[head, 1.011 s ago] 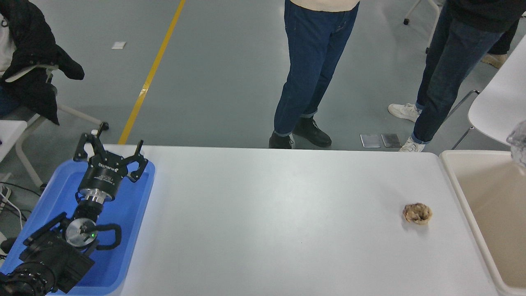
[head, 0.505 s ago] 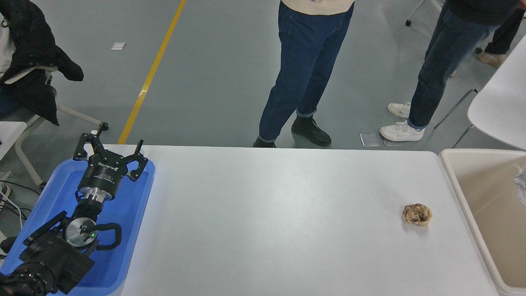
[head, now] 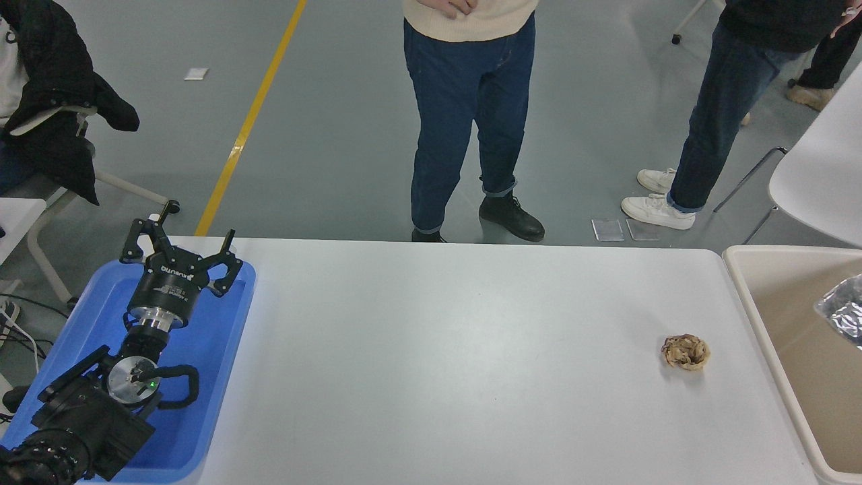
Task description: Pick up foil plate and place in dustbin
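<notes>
Head view showed the foil plate at the picture's right edge, inside the outline of the dustbin, only partly in frame. It seemed to be hanging in the air over the bin, though the crop made that hard to judge. The right gripper held it, and the right arm was out of view altogether. By the look of it, the crinkled aluminium would be very light, thin and easily crushed, with little stiffness; a raised rim would be the sensible place to pinch, lightly, since the flat base offers nothing to hold. With the plate still held over the bin, the task seemed all but done.

Parked at the lower left, the left gripper hung over the blue tray, its jaws spread wide and holding nothing. A brown crumpled paper wad lay on the white bench, near the dustbin's side. Two people stood beyond the far edge.
</notes>
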Robot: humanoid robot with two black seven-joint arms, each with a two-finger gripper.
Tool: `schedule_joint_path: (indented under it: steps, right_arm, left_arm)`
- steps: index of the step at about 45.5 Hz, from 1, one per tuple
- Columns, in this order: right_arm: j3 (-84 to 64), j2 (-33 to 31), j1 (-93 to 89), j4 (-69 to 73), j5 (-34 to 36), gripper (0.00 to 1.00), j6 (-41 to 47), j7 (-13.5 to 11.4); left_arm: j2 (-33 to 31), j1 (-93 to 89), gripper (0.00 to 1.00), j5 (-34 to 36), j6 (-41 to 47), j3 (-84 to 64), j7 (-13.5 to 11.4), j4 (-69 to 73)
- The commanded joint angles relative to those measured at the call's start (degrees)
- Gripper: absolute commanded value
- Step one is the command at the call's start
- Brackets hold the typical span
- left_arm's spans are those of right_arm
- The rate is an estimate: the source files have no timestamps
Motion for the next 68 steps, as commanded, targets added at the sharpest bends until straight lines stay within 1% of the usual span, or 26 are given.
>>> schedule_joint_path:
  steps: [1,9,23,25,28,31,35,37,42,45,51,56,62,65,68]
  right_arm:
    - [1.02,6.64,-8.09,-7.84,-0.12,0.0,-9.68,0.0]
    - [1.02,7.78,-9.42,-8.55,-0.04,0.0,-12.76,0.0]
    - [1.2,7.69,-9.42,-8.55,-0.03,0.01,-13.12,0.0]
    - [1.2,7.69,-9.42,-8.55,-0.03,0.06,-13.47,0.0]
    - [1.2,7.52,-9.42,-8.55,-0.03,0.26,-14.43,0.0]
    - [1.11,7.61,-9.5,-8.46,-0.12,0.3,-15.4,0.0]
    - [1.2,7.43,-9.59,-8.46,-0.03,0.6,-17.07,0.0]
    - [1.29,7.34,-9.59,-8.46,-0.03,0.66,-18.03,0.0]
    - [1.46,7.26,-9.59,-8.37,-0.03,0.69,-19.18,0.0]
    - [1.64,7.08,-9.5,-8.11,-0.03,0.73,-19.18,0.0]
    - [1.73,5.76,-8.98,-6.27,0.05,0.75,-19.18,0.0]
    - [1.73,4.36,-7.84,-2.67,0.05,0.83,-19.18,0.0]
    - [1.64,0.76,-5.03,4.18,-0.12,0.85,-19.09,0.0]
    - [1.55,-1.88,-2.4,9.89,-0.21,0.89,-18.83,0.08]
    - [1.29,-4.69,0.77,16.56,-0.82,0.9,-18.65,0.08]
  left_arm:
    - [0.0,0.01,1.0,0.02,0.0,0.0,0.0,-0.05]
    - [0.0,0.01,1.0,0.02,0.0,0.0,0.0,-0.05]
    - [0.0,0.01,1.0,0.02,0.0,0.0,0.0,0.04]
    - [0.0,0.01,1.0,0.02,0.0,0.0,0.0,-0.05]
    - [0.0,0.01,1.0,0.02,0.0,0.0,0.0,-0.05]
    - [0.0,0.01,1.0,0.02,0.0,0.0,0.0,0.04]
    - [0.0,0.01,1.0,0.02,0.0,0.0,0.0,0.04]
    - [0.0,-0.08,1.0,0.02,0.0,0.0,0.0,-0.05]
    - [0.0,-0.08,1.0,0.02,0.0,0.0,0.0,0.04]
    - [0.0,0.01,1.0,0.02,0.0,0.0,0.0,0.04]
    - [0.0,-0.08,1.0,0.02,0.0,0.0,0.0,0.04]
    - [0.0,-0.08,1.0,-0.06,0.0,0.0,0.0,-0.05]
    - [-0.09,0.01,1.0,0.02,0.0,0.0,0.0,-0.05]
    - [0.0,-0.08,1.0,0.02,0.0,0.0,0.0,-0.05]
    - [0.0,-0.08,1.0,0.02,0.0,0.0,0.0,0.04]
